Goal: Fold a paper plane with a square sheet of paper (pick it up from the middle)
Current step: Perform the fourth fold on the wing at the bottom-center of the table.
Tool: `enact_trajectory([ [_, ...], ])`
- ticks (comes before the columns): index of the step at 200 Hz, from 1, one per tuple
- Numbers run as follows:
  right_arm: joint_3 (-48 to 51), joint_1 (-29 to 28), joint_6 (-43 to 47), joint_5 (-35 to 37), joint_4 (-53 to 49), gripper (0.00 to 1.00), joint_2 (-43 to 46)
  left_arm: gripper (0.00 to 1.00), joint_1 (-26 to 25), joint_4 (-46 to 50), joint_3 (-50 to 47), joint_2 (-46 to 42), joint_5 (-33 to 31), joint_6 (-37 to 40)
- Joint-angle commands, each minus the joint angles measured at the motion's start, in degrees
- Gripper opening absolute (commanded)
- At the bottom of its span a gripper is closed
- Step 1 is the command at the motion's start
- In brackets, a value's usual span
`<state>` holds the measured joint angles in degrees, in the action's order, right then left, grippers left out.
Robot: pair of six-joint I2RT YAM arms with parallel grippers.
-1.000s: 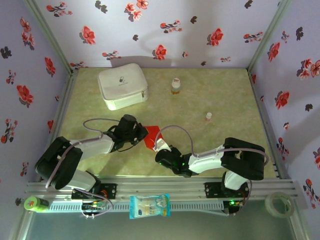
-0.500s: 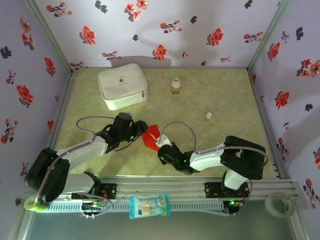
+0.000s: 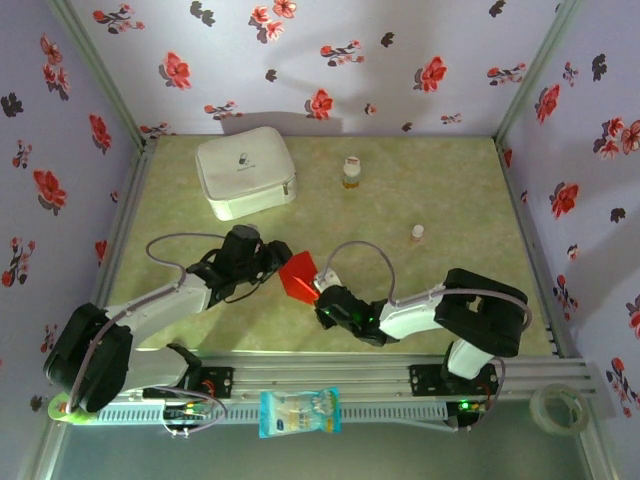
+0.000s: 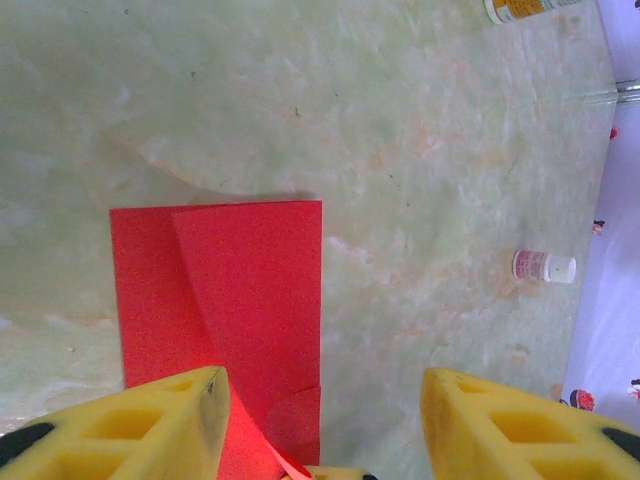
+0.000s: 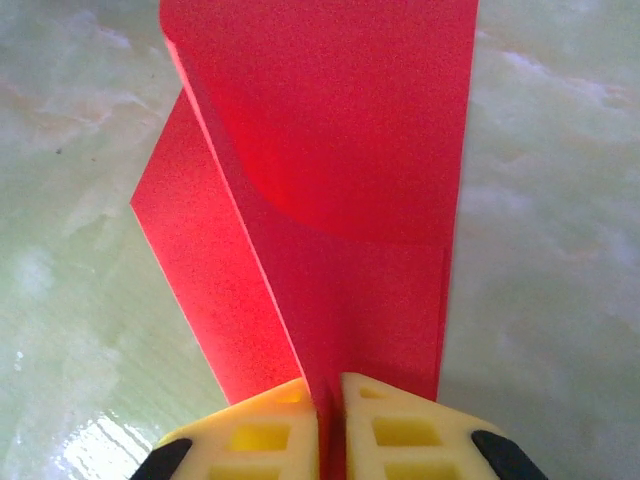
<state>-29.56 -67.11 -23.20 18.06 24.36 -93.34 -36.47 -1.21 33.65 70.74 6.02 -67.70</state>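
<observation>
Left arm (image 3: 165, 300) swung outward; left jaws released beside folded red paper (image 3: 299, 275); right jaws clenching it.

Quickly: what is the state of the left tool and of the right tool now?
Left tool: open, fingers wide apart, gripping nothing.
Right tool: closed on the thin bright red sheet of paper, which is partly folded.
</observation>
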Motion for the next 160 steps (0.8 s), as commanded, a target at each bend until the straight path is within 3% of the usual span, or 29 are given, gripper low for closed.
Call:
enact_trajectory([
  [1,0.8,0.5,-2.7,-2.3,1.7,0.12,-1.1,0.53,0.4,1.2,-0.5,-0.8,-0.8,0.9],
  [40,0.9,2.6,-5.5,-7.3,2.8,0.05,-1.1,0.53,0.4,1.2,-0.8,-0.9,-0.7,1.0],
  [100,1.0,5.5,-9.6,-13.5,4.4,0.05,-1.5,0.47,0.4,1.2,-0.8,-0.9,-0.4,1.8],
  [160,-0.1,9.7,-15.6,-22.9,4.9,0.05,-2.3,0.25,0.4,-0.6,-1.7,-0.5,0.9,2.8],
])
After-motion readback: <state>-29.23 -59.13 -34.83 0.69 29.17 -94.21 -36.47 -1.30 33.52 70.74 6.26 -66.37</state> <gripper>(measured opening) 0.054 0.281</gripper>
